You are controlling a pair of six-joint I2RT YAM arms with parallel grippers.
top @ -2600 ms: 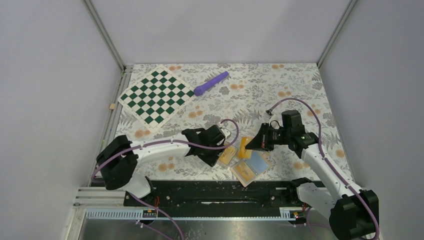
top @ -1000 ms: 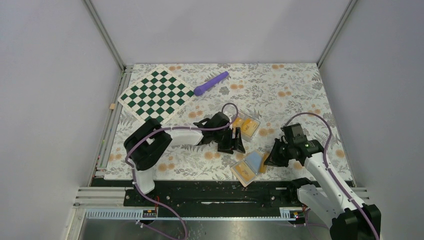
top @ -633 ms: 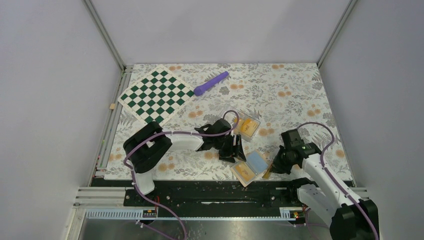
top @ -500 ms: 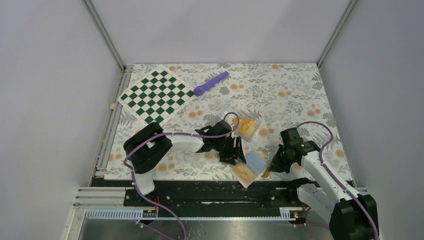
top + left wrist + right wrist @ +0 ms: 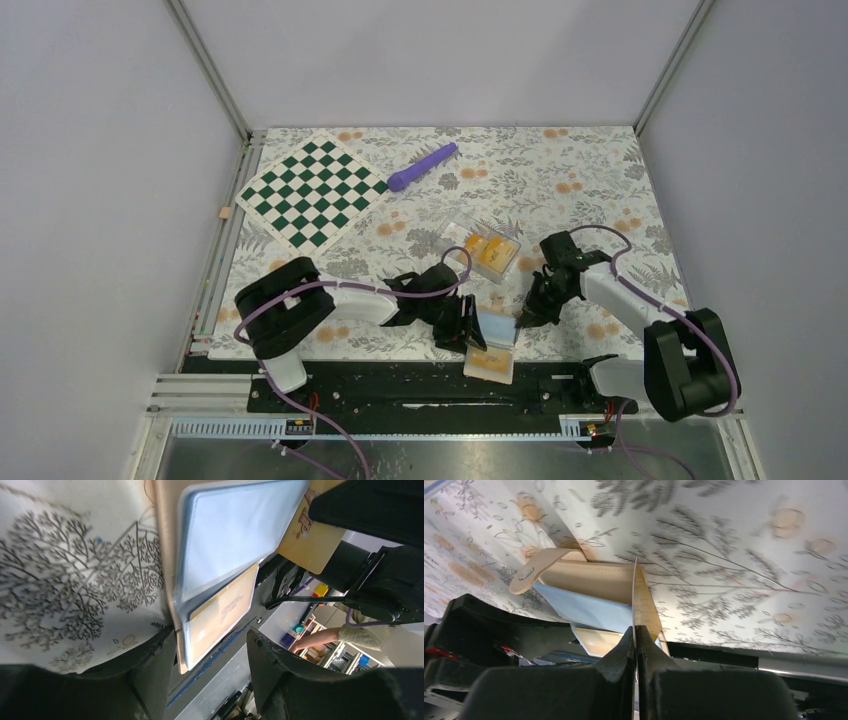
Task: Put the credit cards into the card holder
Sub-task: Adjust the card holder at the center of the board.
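The card holder (image 5: 497, 327) lies open on the desk (image 5: 560, 170), close to its near edge and between the two grippers. Its light blue pockets face up. In the left wrist view a pocketed card (image 5: 220, 611) of orange-yellow colour sits in the lower pocket, and part of it sticks out. From the right wrist view the tan strap (image 5: 535, 568) with the snap points away from the holder, curled up off the desk.

The right gripper (image 5: 634, 635) is clenched on the held card (image 5: 642, 602). This card stands on its edge, and its far end is at the side of the card holder, above the blue pocket. I cannot tell if the card has entered a pocket.

The left gripper (image 5: 462, 328) is low at the left side of the holder. Its fingers (image 5: 150, 665) stand apart, and the near corner of the holder is between them. One finger is at the tan edge; the other is apart from the holder.

Behind the holder, near it, is a clear case (image 5: 470, 240) with orange cards (image 5: 497, 252) inside. Well apart, at the far left, lie a chessboard (image 5: 313, 190) and a purple stick (image 5: 422, 166).
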